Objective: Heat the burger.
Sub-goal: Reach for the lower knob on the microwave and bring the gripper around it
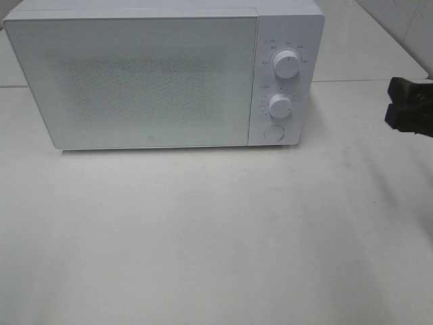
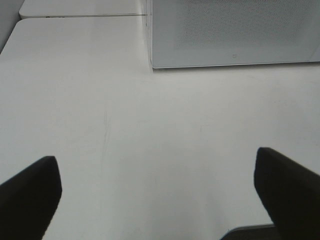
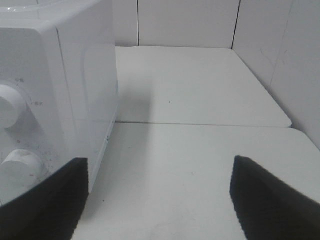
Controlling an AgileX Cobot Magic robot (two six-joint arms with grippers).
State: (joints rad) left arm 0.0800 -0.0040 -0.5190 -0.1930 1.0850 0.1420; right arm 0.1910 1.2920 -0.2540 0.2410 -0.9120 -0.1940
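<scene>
Left pincer (image 2: 157, 200) and right pincer (image 1: 391, 103) both gape wide, empty; microwave (image 1: 149, 81) shut, no burger visible. Right one should square up on the lower dial (image 1: 279, 105) before closing.

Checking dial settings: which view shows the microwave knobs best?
Exterior high: both knobs face the camera, whole, with markings around them. Right wrist catches them obliquely and partly cropped. Left wrist shows only the door, no knobs.

microwave casing (image 3: 82, 65): glossy white plastic | door (image 1: 135, 81): speckled matt panel | table (image 1: 203, 237): smooth, slight sheen
</scene>
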